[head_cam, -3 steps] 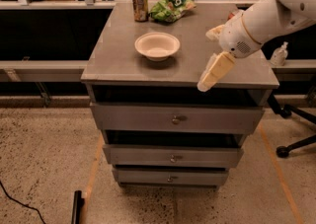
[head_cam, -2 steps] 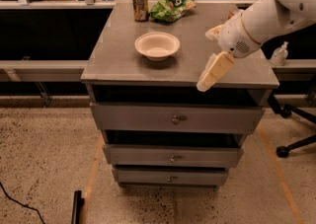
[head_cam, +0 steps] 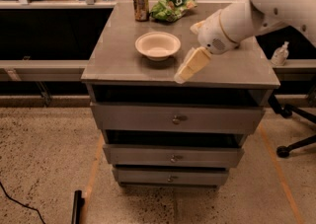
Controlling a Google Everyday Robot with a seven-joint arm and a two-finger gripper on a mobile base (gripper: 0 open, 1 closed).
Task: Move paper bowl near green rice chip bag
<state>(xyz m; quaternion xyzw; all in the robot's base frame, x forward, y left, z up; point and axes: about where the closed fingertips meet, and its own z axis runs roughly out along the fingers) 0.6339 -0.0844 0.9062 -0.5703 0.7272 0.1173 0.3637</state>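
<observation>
In approach, the cream gripper [head_cam: 191, 66], fully open, hangs beside the shallow cream-white paper bowl [head_cam: 158, 45]; next, grasp its rim.

no legible text on can [head_cam: 141, 4] or bag [head_cam: 172, 7], gripper [head_cam: 192, 64] over cabinet [head_cam: 116, 57]
</observation>
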